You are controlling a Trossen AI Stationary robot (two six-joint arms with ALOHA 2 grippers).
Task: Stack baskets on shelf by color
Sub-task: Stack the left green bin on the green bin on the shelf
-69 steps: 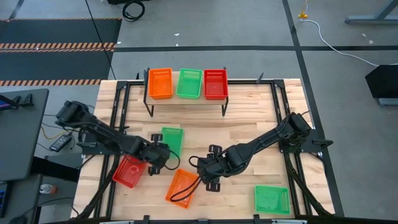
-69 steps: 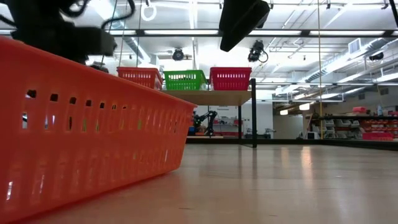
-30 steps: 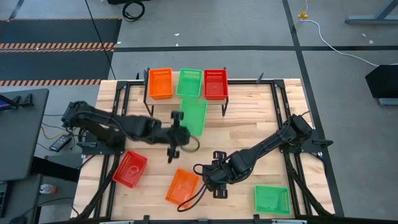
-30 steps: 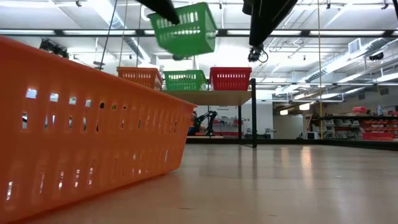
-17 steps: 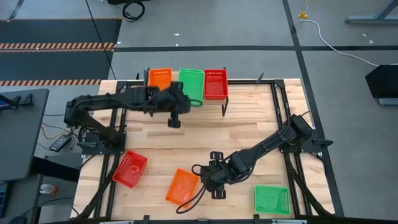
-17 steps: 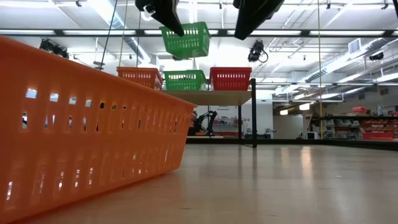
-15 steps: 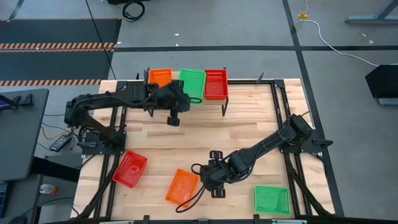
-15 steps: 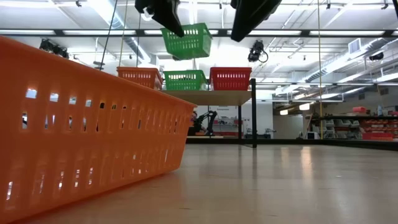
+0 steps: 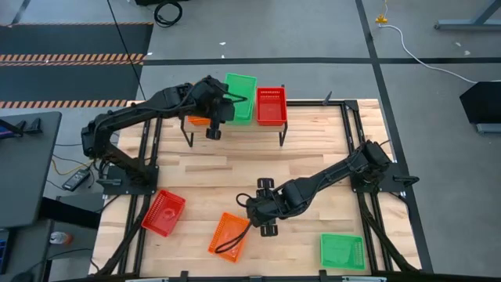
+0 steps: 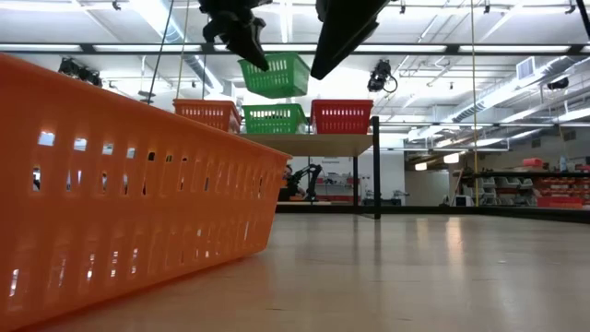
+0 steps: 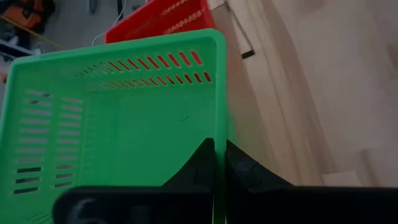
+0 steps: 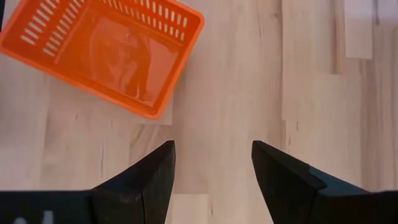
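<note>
Basket stacking by colour — second green tray about to go on, three trays left on the table.

Shelf [image 9: 235,125], low light-wood plank on thin black legs: one orange mesh-walled plastic tray [image 9: 197,120], largely hidden under the arm; one green mesh tray [image 10: 273,119] in the middle; one red mesh tray [image 9: 272,106]. Left gripper [image 9: 222,108], fingers pinched tight on the rim of a second green mesh tray [image 9: 241,95], holds it in the air over the shelf's green one, not yet nested. Right gripper [image 9: 264,205], fingers spread wide and empty, hangs above the tabletop beside a loose orange mesh tray [image 9: 228,236]. Also loose on the table — a red mesh tray [image 9: 163,212] and a green mesh tray [image 9: 342,251].
</note>
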